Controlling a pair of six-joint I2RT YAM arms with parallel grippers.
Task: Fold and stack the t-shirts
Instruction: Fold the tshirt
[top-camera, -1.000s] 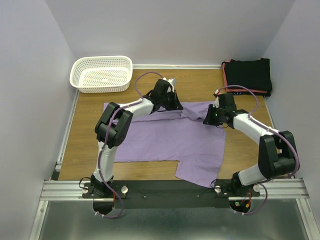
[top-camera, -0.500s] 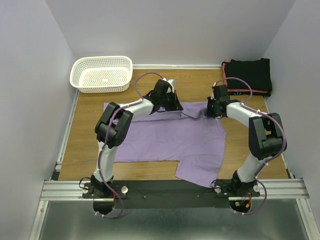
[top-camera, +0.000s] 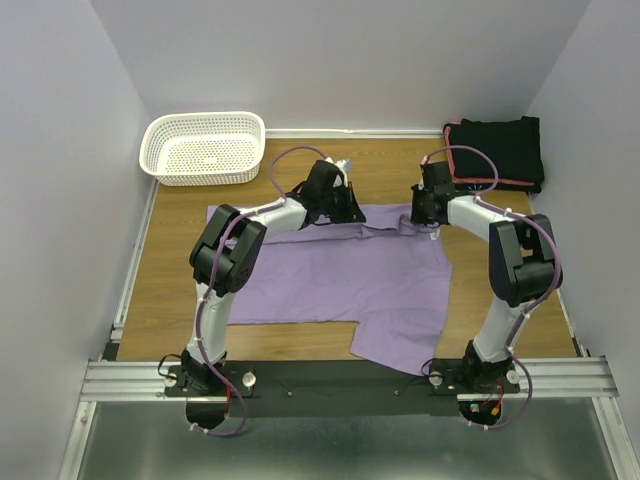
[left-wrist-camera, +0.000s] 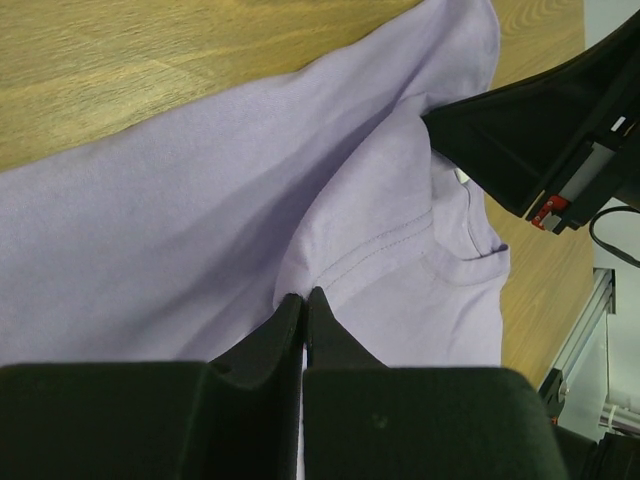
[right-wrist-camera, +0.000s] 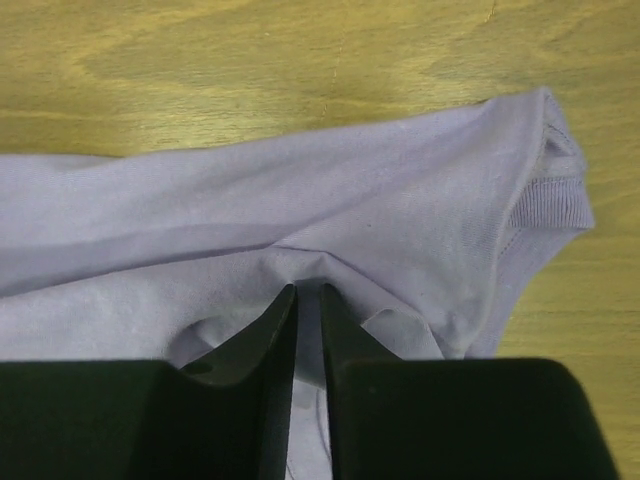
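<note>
The plain lavender soft-cloth short-sleeved t-shirt lies spread flat across the middle of the brown wooden table, one sleeve reaching toward the near edge. The left gripper is clenched on a raised ridge of cloth along the shirt's far edge. The right gripper, further right on that edge beside the ribbed trim, seems to pinch a small fold between nearly closed fingers. A stack of folded black shirts, one coral-red-edged, sits in the far right corner. A white plastic mesh basket stands in the far left corner.
</note>
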